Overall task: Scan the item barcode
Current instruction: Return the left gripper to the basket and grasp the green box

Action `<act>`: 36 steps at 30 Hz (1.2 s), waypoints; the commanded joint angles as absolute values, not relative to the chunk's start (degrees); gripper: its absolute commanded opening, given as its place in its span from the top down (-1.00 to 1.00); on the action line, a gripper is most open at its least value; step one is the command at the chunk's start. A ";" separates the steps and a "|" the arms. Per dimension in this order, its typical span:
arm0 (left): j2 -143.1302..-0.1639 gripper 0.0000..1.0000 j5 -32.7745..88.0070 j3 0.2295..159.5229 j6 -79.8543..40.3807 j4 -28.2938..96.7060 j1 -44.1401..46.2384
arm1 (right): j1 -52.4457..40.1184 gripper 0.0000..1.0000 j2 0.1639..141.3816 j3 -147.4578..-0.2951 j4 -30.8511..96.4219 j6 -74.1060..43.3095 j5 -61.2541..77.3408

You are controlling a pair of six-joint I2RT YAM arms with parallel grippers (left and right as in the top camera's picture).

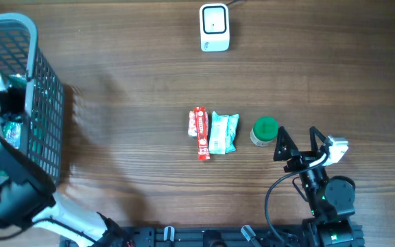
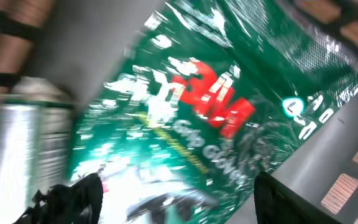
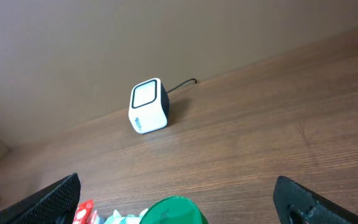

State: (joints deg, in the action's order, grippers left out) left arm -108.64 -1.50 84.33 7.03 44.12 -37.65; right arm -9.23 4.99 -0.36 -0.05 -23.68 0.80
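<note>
the green packet [image 2: 204, 118] lies in the mesh basket [image 1: 46, 110], between the left fingers [image 2: 73, 199] and just ahead of them. they stand apart, but i cannot tell if they press it. its wrap is glossy, crinkled and probably slippery, so i would close slowly on a flat edge, away from the other item beside one finger. the right fingers [image 3: 48, 202] are released, with the white boxy scanner [image 3: 149, 106] far ahead of them.
</note>
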 commanded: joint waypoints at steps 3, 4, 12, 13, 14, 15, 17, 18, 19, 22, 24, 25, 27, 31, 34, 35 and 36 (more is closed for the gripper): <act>-105.84 -0.50 -5.02 84.62 7.29 44.01 -42.54 | -9.47 -1.00 5.10 -0.30 -0.34 -22.68 0.03; -105.89 -0.50 -5.02 84.49 7.29 44.03 -43.48 | -9.47 -0.99 5.10 -0.30 -0.34 -22.65 0.03; -107.20 -0.44 0.62 84.31 7.27 43.33 -50.11 | -9.47 -1.00 5.10 -0.30 -0.34 -22.65 0.03; -107.96 -0.45 0.60 84.31 7.27 43.31 -50.72 | -9.47 -1.00 5.10 -0.30 -0.34 -22.65 0.03; -108.73 -0.47 0.62 84.31 7.27 43.20 -51.16 | -9.47 -1.00 5.10 -0.30 -0.34 -22.65 0.03; -109.49 -0.47 0.86 84.31 7.14 43.11 -51.46 | -9.47 -1.00 5.10 -0.30 -0.34 -22.65 0.03; -111.09 -0.47 2.37 84.31 7.07 42.94 -51.79 | -9.47 -1.00 5.10 -0.30 -0.34 -22.65 0.03; -111.79 -0.47 2.81 84.31 7.07 42.92 -51.79 | -9.47 -1.00 5.10 -0.30 -0.34 -22.65 0.03; -112.81 -0.47 3.03 84.31 7.07 42.89 -51.77 | -9.47 -1.00 5.10 -0.30 -0.34 -22.68 0.03; -115.18 -0.43 3.01 84.31 7.05 42.87 -51.77 | -9.47 -1.00 5.10 -0.30 -0.34 -22.68 0.03; -116.36 -0.40 3.25 84.31 6.59 42.63 -51.77 | -9.47 -1.00 5.10 -0.30 -0.34 -22.65 0.03; -117.21 -0.40 3.40 84.31 5.67 42.46 -51.77 | -9.47 -1.00 5.10 -0.30 -0.34 -22.65 0.03; -118.43 -0.39 3.44 84.31 5.30 42.48 -51.77 | -9.47 -1.00 5.10 -0.30 -0.34 -22.68 0.03; -120.40 -0.22 3.73 84.31 5.32 42.46 -51.77 | -9.47 -1.00 5.10 -0.30 -0.34 -22.65 0.03; -121.21 0.17 4.97 84.31 5.32 42.48 -51.77 | -9.47 -1.00 5.10 -0.30 -0.34 -22.65 0.03; -121.21 0.42 5.37 84.31 5.32 42.50 -51.77 | -9.47 -1.00 5.10 -0.30 -0.34 -22.65 0.03; -121.19 0.52 5.39 84.33 5.26 42.50 -51.77 | -9.47 -1.00 5.10 -0.30 -0.34 -22.65 0.03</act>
State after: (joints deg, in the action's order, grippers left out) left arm -117.08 2.74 85.12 5.89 41.56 -51.48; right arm -9.23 4.99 -0.36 -0.05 -23.68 0.80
